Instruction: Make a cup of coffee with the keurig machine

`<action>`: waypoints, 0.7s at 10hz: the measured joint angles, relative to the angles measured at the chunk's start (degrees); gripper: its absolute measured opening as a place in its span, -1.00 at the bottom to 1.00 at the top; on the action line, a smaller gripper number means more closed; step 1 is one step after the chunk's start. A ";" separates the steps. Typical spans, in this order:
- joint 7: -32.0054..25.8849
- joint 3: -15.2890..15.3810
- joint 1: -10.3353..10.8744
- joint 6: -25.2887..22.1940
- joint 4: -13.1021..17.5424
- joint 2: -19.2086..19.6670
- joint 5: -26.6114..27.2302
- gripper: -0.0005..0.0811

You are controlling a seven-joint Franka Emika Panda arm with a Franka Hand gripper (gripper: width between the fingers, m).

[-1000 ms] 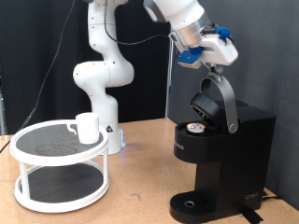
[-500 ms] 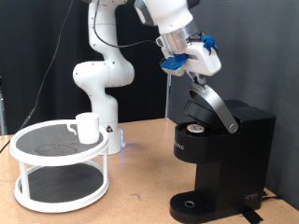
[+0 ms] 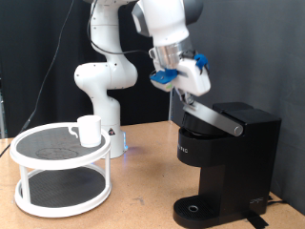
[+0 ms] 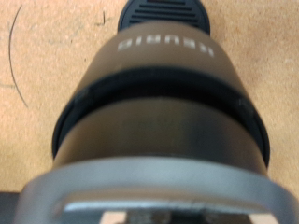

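Observation:
The black keurig machine (image 3: 229, 153) stands at the exterior view's right. Its lid is lowered almost flat, with the silver handle (image 3: 214, 116) sloping down towards the back. My gripper (image 3: 183, 88), with blue parts on its body, sits on the raised front end of that handle. The wrist view looks straight down the machine's front (image 4: 159, 112), past the silver handle (image 4: 149, 187) to the round drip tray (image 4: 163, 11). The white cup (image 3: 89, 130) stands on the top shelf of a white rack (image 3: 57, 181) at the exterior view's left, far from the gripper. The drip tray (image 3: 195, 208) holds nothing.
The arm's white base (image 3: 103, 86) stands behind the rack. The wooden table (image 3: 143, 205) runs between rack and machine. A black curtain hangs behind. A thin dark cable (image 4: 11, 56) lies on the table.
The gripper has moved down and to the exterior view's left with the handle. The lid has swung from raised to almost shut. The pod seen in the open chamber is now hidden.

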 joint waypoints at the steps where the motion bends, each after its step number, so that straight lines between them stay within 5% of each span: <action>1: -0.07 -0.01 -0.19 1.26 -1.05 0.24 -0.42 -0.99; 7: -0.37 -0.06 -0.56 5.25 -3.73 1.53 -0.36 -0.99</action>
